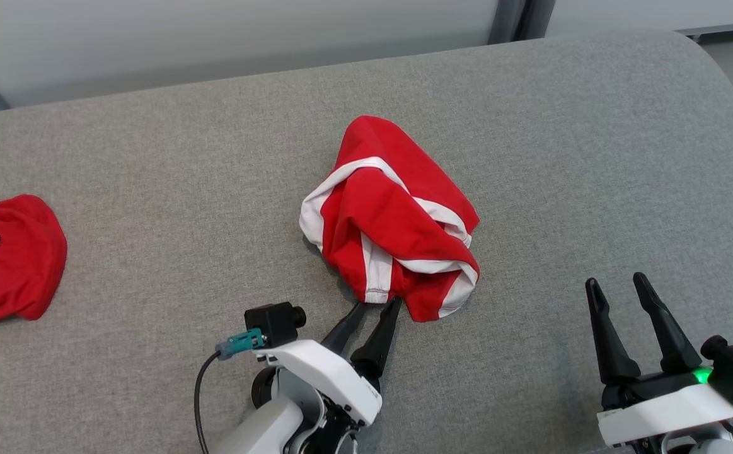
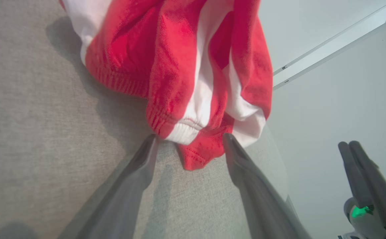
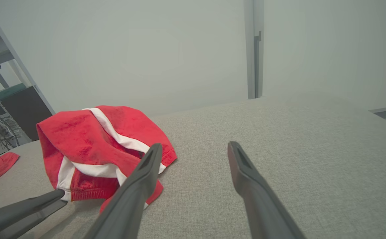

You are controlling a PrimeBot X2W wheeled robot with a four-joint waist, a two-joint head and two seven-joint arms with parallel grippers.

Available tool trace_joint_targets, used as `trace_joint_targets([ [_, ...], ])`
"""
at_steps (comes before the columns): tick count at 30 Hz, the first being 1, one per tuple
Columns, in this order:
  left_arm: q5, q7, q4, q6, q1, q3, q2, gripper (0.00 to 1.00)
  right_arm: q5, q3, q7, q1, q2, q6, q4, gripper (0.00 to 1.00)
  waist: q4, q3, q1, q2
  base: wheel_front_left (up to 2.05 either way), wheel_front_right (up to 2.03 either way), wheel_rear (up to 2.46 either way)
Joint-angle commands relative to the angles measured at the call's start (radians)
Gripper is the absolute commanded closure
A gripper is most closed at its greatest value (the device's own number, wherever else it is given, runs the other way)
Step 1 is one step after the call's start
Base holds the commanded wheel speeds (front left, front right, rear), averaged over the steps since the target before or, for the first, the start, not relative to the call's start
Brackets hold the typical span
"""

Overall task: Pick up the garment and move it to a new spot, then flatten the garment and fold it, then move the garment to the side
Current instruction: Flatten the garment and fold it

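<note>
Left end effector (image 1: pixel 377 304) and right end effector (image 1: pixel 616 279) spread wide.

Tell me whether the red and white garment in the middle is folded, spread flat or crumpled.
Crumpled. The garment sits in a bunched heap on the grey surface, its white stripes twisting over uneven folds, nothing laid flat.
</note>
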Motion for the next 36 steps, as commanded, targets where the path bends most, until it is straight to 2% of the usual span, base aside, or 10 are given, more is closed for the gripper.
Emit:
trace_joint_targets([
  [1,-0.016,-0.015,-0.010,-0.004,-0.049,0.017,0.001,0.00,-0.008,0.025,-0.012,-0.029,-0.015,0.007,-0.034,0.00,-0.002,0.007,0.0000,0.0000,0.00,0.00,0.00],
  [11,-0.019,-0.037,0.012,-0.032,-0.096,0.019,0.001,0.00,-0.012,0.023,-0.012,-0.033,-0.022,0.007,-0.030,0.00,0.003,0.018,0.0000,0.0000,0.00,0.00,0.00],
  [12,-0.008,-0.038,0.005,-0.034,-0.095,0.034,0.001,0.20,-0.012,0.022,-0.012,-0.033,-0.023,0.007,-0.028,0.00,0.006,0.017,0.0000,0.0000,0.00,0.00,0.00],
  [13,-0.008,-0.038,0.005,-0.034,-0.095,0.034,0.001,0.20,-0.012,0.022,-0.012,-0.033,-0.023,0.007,-0.028,0.00,0.006,0.017,0.0000,0.0000,0.00,0.00,0.00],
  [14,0.000,-0.038,-0.005,-0.036,-0.090,0.052,0.001,1.00,-0.012,0.023,-0.012,-0.033,-0.022,0.007,-0.027,0.00,0.009,0.015,0.0000,0.0000,0.00,0.00,0.00],
  [28,0.249,-0.038,-0.159,-0.014,-0.014,0.232,0.002,1.00,0.034,0.095,-0.012,-0.025,-0.033,0.007,0.030,0.00,0.087,-0.012,0.0000,0.0000,0.00,0.00,0.00],
  [36,0.417,-0.038,-0.259,0.025,0.010,0.274,0.050,1.00,0.121,0.193,-0.012,-0.050,-0.045,0.007,0.140,0.00,0.139,-0.017,0.0000,0.0000,0.00,0.00,0.00],
])
